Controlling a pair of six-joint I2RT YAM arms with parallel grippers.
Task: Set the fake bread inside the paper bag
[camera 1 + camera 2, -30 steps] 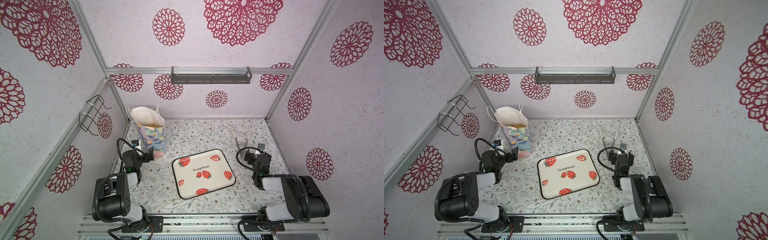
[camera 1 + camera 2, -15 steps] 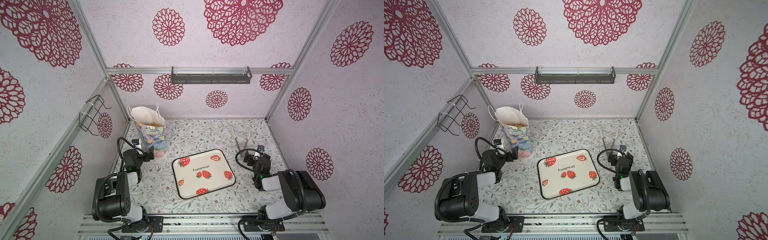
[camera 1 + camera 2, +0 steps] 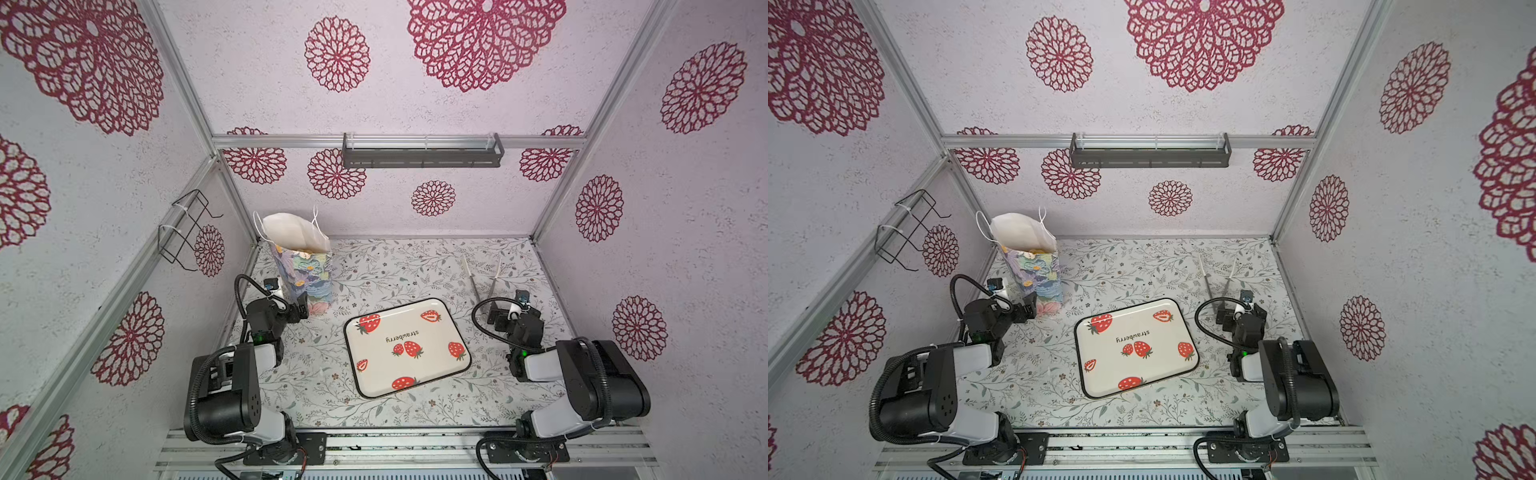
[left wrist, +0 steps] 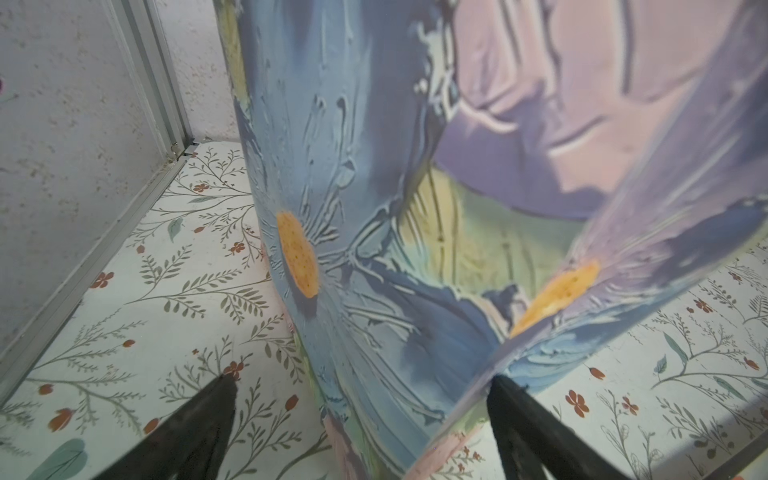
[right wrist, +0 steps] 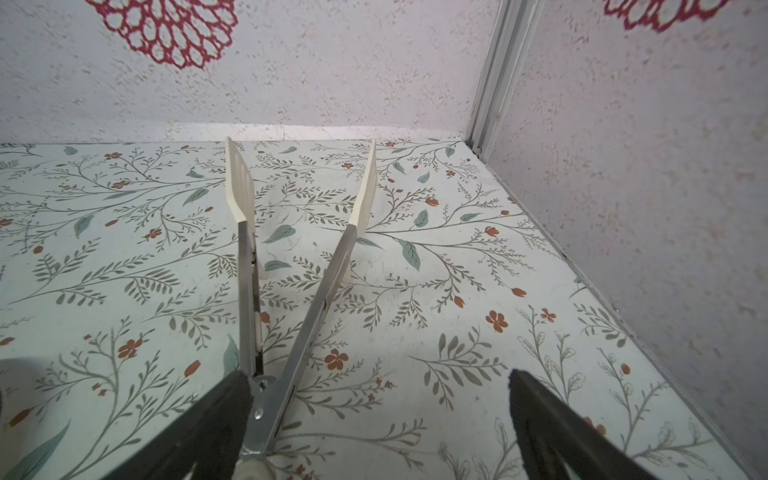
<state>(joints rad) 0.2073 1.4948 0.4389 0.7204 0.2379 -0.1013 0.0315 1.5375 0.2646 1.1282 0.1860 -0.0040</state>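
Across the leaf-and-flower printed worktop (image 3: 395,266), boxed by pale walls with crimson rosettes and aluminium posts, a cream rectangular strawberry tray (image 3: 432,357) lies in the middle. At the upper left stands the tall pastel-flowered paper bag (image 3: 305,274), with a sliver of golden fake bread (image 3: 306,252) showing in its white mouth. My left jaws are apart at the bag's foot. Its lower corner sits between my dark fingers (image 4: 199,424), one tip touching the fold. My right jaws, also apart, sit low at the right, with the hinge of the metal cream-tipped tongs (image 5: 249,266) just beside one finger. Since a second ago the bag, tray and tongs have not moved; only my right arm (image 3: 590,382) has shifted slightly at the elbow.
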